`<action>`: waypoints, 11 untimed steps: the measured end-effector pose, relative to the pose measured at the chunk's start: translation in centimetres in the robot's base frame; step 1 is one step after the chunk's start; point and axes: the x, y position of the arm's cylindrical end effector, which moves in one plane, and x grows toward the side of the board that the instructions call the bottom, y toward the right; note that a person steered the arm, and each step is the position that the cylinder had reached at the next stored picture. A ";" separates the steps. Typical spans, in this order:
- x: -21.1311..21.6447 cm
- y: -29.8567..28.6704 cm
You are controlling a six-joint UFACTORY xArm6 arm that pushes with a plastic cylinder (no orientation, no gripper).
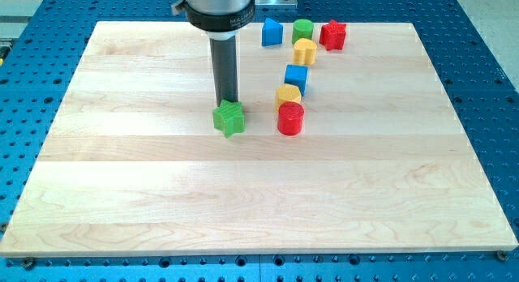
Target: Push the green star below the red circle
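A pale wooden board [162,201] lies on a blue perforated table [32,31] and fills most of the view. My rod [225,67] comes down from the view's top, and my tip [228,101] stands at the upper edge of the green star [229,118], touching it or just short of touching; the rod hides the exact contact. I carry no gripper, so there is nothing to open or close, and nothing is held.

The green star sits near the board's middle, a little toward the view's left. The red circle [290,118] stands near it on the view's right, at about the same height in the view, with bare wood between them. Just above the red circle is a yellow block [288,94], then a blue cube [297,76], then a second yellow block [305,51], the three forming a line that slants up to the right. Along the view's top edge are a blue block [272,32], a green circle [302,28] and a red star [332,34].

Progress: the goal is not yet met, since the star lies beside the circle and not below it. My tip is placed above the star, which in my judgement suits a push toward the view's bottom. What is left is to move the star down and then to the right, until it rests under the red circle, without striking the circle on the way.
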 end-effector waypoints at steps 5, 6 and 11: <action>5.0 -4.5; 5.1 -6.6; 8.5 2.9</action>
